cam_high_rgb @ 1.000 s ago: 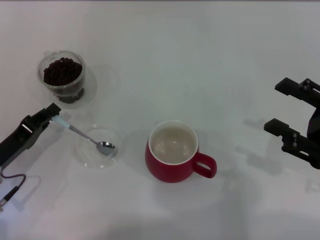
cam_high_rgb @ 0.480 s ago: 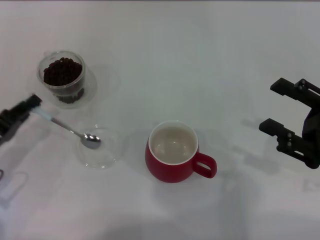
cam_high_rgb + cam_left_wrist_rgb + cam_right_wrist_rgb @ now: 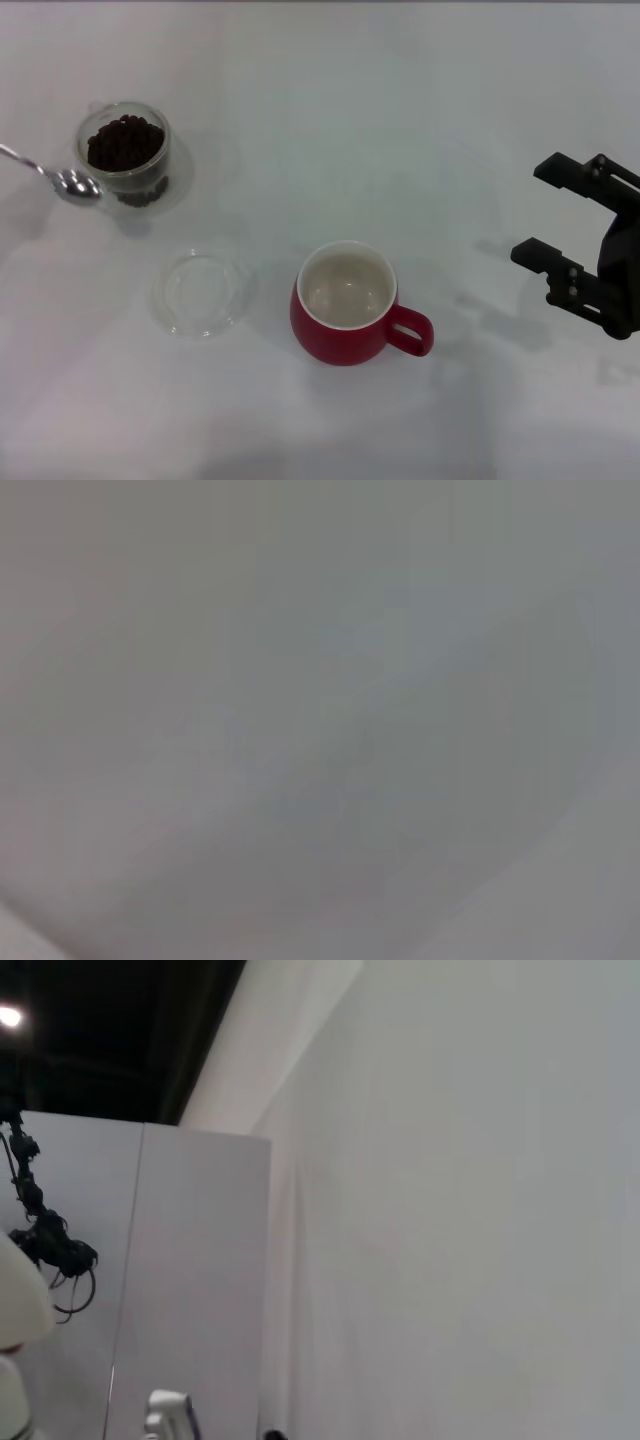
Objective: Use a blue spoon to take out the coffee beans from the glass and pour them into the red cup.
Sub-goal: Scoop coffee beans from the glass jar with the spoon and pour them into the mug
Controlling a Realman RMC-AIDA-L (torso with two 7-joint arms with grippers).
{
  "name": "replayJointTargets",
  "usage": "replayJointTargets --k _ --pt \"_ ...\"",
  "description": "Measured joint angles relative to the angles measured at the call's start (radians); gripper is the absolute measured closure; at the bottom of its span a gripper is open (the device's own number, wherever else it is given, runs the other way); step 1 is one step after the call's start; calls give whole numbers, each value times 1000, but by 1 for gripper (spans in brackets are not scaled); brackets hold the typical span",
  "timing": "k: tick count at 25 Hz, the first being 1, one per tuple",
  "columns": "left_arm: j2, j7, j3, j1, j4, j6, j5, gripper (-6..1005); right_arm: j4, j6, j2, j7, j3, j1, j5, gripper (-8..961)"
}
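The blue spoon shows only its metal bowl and neck at the far left of the head view. Its handle runs off the left edge. The bowl looks empty and sits just left of the glass, close to its rim. The glass holds the coffee beans. The red cup stands at the centre front with its handle to the right, and its cream inside holds nothing. My left gripper is out of view. My right gripper is open and empty at the far right, well away from the cup.
A flat clear round dish lies on the white table, left of the red cup and in front of the glass. The left wrist view shows only blurred grey. The right wrist view shows walls.
The spoon has been lifted off the clear dish and carried back and to the left, up beside the glass. The left gripper has left the head view. The right gripper shifted slightly.
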Motion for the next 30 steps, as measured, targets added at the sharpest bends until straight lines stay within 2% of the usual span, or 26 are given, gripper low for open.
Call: replayJointTargets --k 2,3,5,10,20,23,30 --pt "15 -8 0 -28 -9 -25 1 869 0 -6 2 -1 0 0 0 244" --pt "15 -8 0 -28 -9 -25 1 870 -1 -10 3 -1 -1 0 0 244" --pt "29 -26 3 -88 -38 -106 23 870 -1 -15 7 -2 0 -1 0 244" --pt "30 -34 3 -169 -57 -222 89 870 -1 -27 10 -2 1 -7 0 244" --pt "-4 15 3 -268 -29 -401 201 869 -1 -42 12 16 4 -15 12 243" --pt "-15 40 4 -277 -13 -442 217 869 -1 -42 13 20 4 -15 12 243" --pt "-23 46 3 -283 73 -535 265 870 -3 -42 13 41 4 -6 15 243"
